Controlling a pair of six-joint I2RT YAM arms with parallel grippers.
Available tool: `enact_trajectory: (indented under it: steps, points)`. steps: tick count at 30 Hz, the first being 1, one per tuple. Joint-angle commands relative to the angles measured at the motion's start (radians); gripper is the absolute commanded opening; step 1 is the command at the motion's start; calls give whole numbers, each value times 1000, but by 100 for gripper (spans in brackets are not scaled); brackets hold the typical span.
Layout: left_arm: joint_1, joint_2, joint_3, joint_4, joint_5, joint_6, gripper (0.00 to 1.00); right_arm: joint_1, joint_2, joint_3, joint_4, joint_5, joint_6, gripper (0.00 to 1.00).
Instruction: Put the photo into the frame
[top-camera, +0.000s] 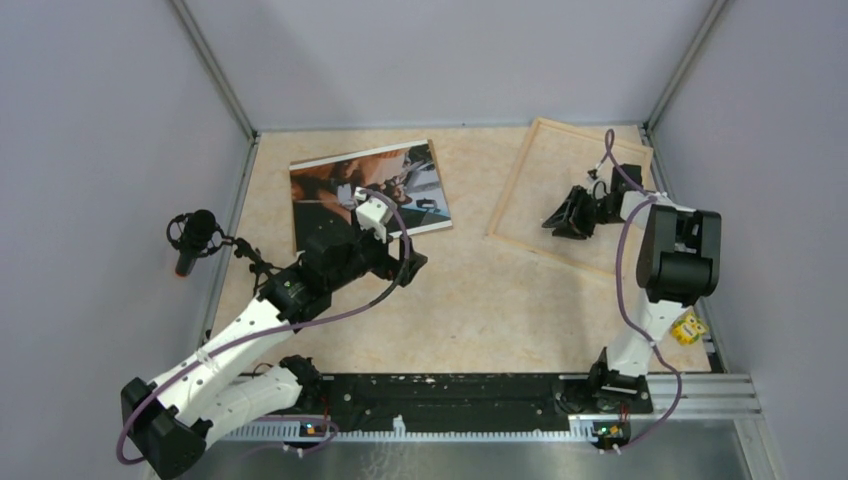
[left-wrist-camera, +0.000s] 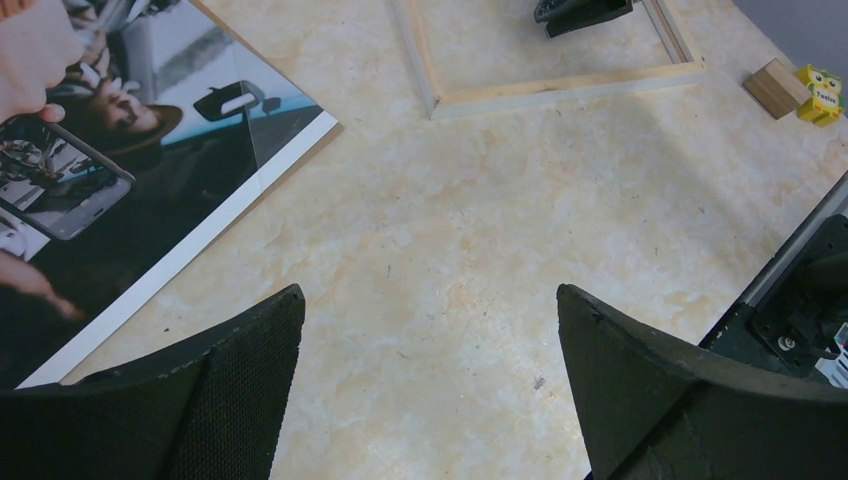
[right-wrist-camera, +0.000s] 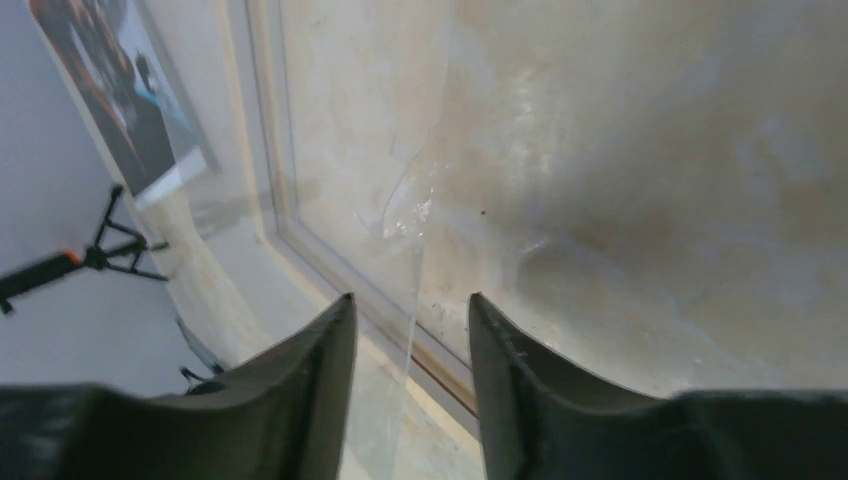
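Observation:
The photo (top-camera: 365, 190) lies face up at the back left, a dark picture with a white border; it also shows in the left wrist view (left-wrist-camera: 120, 180) and the right wrist view (right-wrist-camera: 130, 90). The frame (top-camera: 513, 182) of pale wooden strips lies flat at the back right (left-wrist-camera: 560, 88). My left gripper (top-camera: 398, 264) is open and empty (left-wrist-camera: 430, 290) over bare table, just right of the photo's near corner. My right gripper (top-camera: 562, 218) is low inside the frame, jaws apart (right-wrist-camera: 410, 298). The edge of a thin clear sheet (right-wrist-camera: 420, 200) runs between its fingers, beside the frame strip (right-wrist-camera: 262, 120).
A black microphone on a stand (top-camera: 195, 235) sits at the left wall. A small wooden block (left-wrist-camera: 775, 88) and a yellow toy (top-camera: 690, 328) lie at the right edge. Grey walls close the table on three sides. A metal rail (top-camera: 480, 395) carries the arm bases.

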Motion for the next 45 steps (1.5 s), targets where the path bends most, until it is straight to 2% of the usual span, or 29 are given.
enact_trajectory:
  steps: [1,4,8,13,19,22,25,27,30,33,37,42,45]
  points:
    - [-4,-1,2,53,19,-6,98,-16,-79,-42,91,61,92,51]
    - [-5,1,4,53,26,-5,98,-12,-182,-156,118,169,143,62]
    - [-11,2,3,48,23,-1,98,26,-404,-299,115,291,170,72]
    - [-21,12,11,45,21,3,98,109,-625,-440,123,258,237,78]
    - [-24,19,13,44,21,1,98,130,-739,-677,377,164,410,80]
    - [-24,25,13,42,22,1,98,130,-725,-751,530,147,472,80]
    - [-25,29,13,47,28,-4,98,131,-633,-804,719,86,540,77]
    - [-25,32,14,52,34,-9,98,131,-545,-838,881,14,595,72]
    - [-24,36,14,55,35,-12,98,135,-465,-901,1139,6,686,70]
    - [-24,40,13,56,34,-12,98,153,-433,-897,1183,56,692,68]
    - [-24,43,14,57,34,-11,98,224,-394,-886,1257,116,725,60]
    - [-23,40,12,54,31,-9,98,236,-328,-927,1477,187,817,60]
    - [-24,31,6,53,19,-5,98,244,-276,-928,1527,211,830,61]
